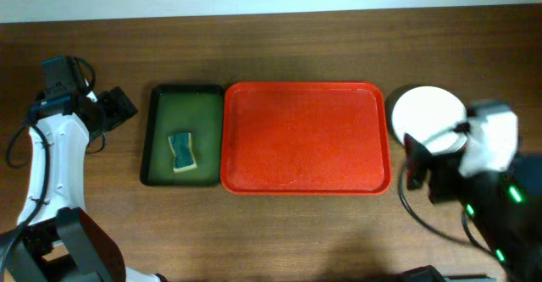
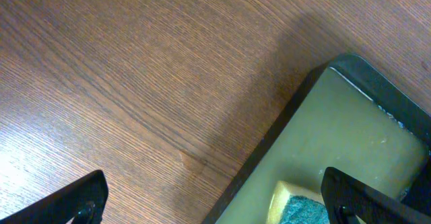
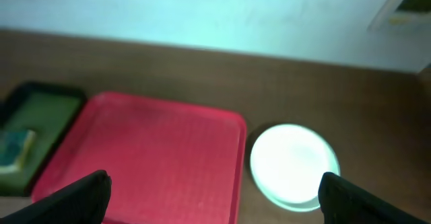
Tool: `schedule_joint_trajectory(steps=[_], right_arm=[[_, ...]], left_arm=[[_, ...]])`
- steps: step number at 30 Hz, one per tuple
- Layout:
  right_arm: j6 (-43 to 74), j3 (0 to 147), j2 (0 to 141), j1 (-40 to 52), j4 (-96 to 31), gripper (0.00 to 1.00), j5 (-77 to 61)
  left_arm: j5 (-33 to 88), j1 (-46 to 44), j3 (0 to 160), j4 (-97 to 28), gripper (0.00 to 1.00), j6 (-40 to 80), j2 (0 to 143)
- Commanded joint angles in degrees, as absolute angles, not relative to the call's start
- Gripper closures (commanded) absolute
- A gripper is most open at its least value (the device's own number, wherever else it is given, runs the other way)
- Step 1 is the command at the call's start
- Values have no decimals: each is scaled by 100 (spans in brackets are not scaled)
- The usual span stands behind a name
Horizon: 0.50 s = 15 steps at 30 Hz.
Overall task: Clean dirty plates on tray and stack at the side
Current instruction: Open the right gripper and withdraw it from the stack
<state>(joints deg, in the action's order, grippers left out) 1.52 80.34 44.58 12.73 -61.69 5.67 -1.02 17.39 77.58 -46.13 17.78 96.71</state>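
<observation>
left gripper (image 2: 215, 196) gaping wide, empty, beside dark green tray (image 1: 161, 104) | right gripper (image 3: 214, 194) gaping wide, empty, hovering nearside of plates (image 1: 426, 113) | plates sitting stacked right of bare red tray (image 1: 305, 138), white topmost | risk: right arm swinging far, clipping stack

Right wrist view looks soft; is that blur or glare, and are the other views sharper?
Right wrist view: blurred throughout, the plates glared to a white glow. Left wrist view: crisp grain on the table, soft shadow beside the green tray. Overhead view: sharp, except the smeared right arm.
</observation>
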Motion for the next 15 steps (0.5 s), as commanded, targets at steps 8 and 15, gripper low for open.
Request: schedule_joint_trajectory(steps=[8, 15], right_arm=[[183, 6243, 1223, 405, -6053, 1, 604], [193, 3380, 25, 392, -3922, 1, 451]], left_arm=[[-82, 1769, 7804, -4617, 1, 1796, 9555], [-82, 1769, 7804, -4617, 1, 1796, 9555]])
